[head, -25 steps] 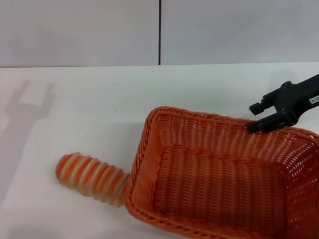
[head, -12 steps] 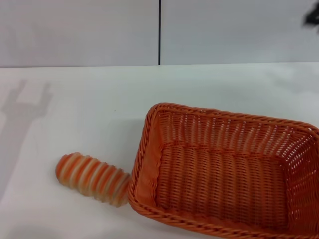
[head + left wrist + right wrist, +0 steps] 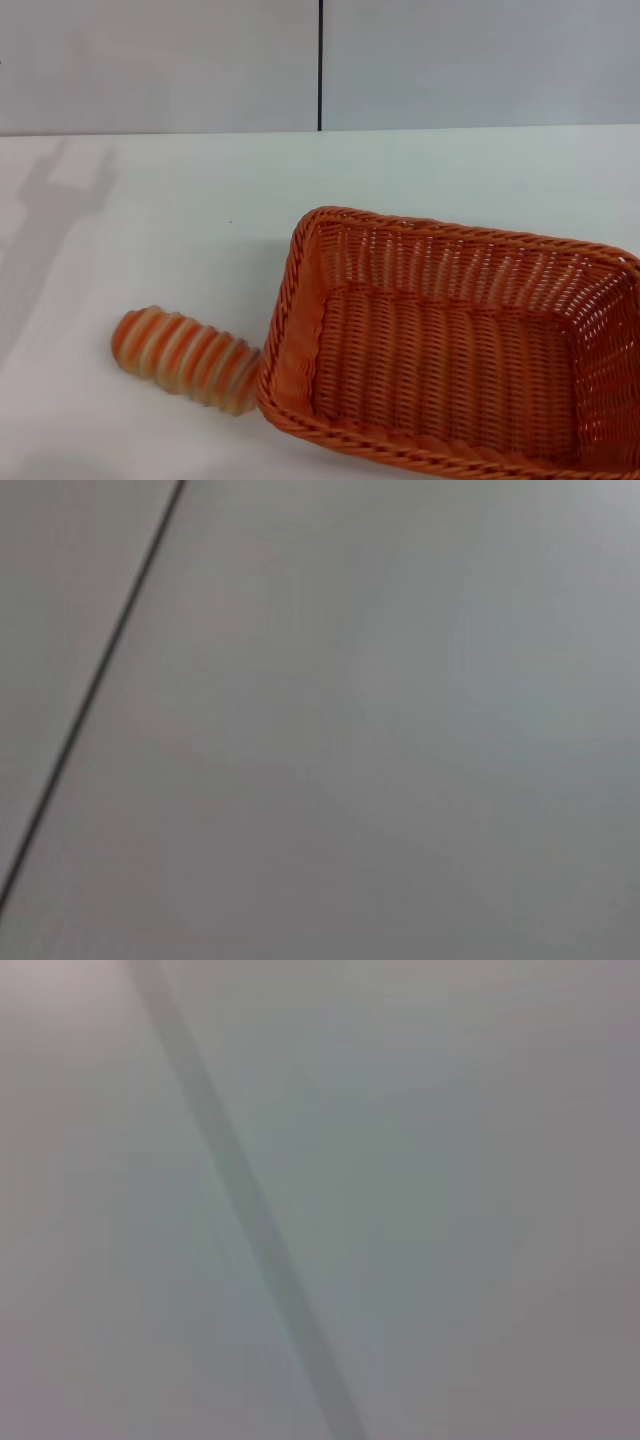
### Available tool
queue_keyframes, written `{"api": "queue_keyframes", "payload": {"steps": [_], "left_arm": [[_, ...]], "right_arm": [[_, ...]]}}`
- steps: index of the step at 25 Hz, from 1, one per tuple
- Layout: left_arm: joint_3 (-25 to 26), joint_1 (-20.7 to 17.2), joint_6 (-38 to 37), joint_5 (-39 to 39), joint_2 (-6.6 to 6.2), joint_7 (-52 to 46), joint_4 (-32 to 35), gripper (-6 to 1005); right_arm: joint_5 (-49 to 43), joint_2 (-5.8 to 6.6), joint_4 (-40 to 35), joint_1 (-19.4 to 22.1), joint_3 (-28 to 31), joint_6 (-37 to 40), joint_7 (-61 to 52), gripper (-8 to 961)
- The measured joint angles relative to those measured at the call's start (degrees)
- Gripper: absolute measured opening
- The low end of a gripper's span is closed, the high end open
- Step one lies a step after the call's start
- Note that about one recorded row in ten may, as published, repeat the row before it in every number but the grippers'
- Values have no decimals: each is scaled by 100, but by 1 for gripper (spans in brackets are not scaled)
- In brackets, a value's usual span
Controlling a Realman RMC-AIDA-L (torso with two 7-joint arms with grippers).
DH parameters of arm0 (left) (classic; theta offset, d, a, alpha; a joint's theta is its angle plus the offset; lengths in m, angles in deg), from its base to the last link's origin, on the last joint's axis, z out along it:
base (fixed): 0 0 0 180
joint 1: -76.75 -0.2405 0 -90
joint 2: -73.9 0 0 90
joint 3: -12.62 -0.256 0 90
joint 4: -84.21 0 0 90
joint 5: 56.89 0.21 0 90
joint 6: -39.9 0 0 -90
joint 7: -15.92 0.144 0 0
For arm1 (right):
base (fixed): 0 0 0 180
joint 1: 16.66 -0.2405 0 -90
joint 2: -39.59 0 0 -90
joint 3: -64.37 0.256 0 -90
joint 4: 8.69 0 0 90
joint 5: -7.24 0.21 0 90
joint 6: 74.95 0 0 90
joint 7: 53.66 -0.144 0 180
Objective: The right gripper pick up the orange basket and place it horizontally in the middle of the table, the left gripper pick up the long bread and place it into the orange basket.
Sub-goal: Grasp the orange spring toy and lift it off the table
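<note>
The orange basket [image 3: 450, 350] lies on the white table [image 3: 200, 200] at the front right in the head view, its open top facing up and its long side running across. The long bread [image 3: 185, 358], ribbed with orange and cream stripes, rests on the table just left of the basket, its right end touching the basket's near-left corner. Neither gripper shows in any view. Only a grey shadow of a claw falls on the table at the far left. Both wrist views show nothing but a plain grey wall with a dark seam.
A grey wall with a vertical dark seam [image 3: 320, 65] stands behind the table's far edge. The basket's right side runs off the picture's right edge.
The right gripper, which stood at the basket's far right rim, rose away up and right and has left the view. The shadow at far left shifted slightly. The basket shifted slightly back and right; the bread stays put.
</note>
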Motion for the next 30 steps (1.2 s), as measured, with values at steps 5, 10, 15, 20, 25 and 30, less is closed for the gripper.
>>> {"api": "queue_keyframes", "payload": {"steps": [5, 10, 15, 20, 25, 30], "left_arm": [[-435, 342, 237, 43, -505, -500, -22, 676], [-1603, 926, 308, 43, -1396, -1675, 76, 676], [-2872, 1530, 201, 44, -2188, -3168, 464, 676], [-4898, 2329, -864, 42, -2447, -4186, 1827, 676], [-6678, 2788, -1851, -136, -1871, -5072, 4087, 676], [-8239, 2616, -2343, -735, -1031, -5685, 6147, 676]], "right_arm": [[685, -253, -534, 407, 5, 5, 713, 595], [700, -315, -609, 538, 14, 20, 743, 595], [716, -281, -778, 579, 22, 72, 753, 594], [708, -279, -850, 583, 22, 207, 757, 594], [692, -278, -858, 628, 18, 282, 760, 594], [689, -286, -862, 659, 18, 375, 763, 595]]}}
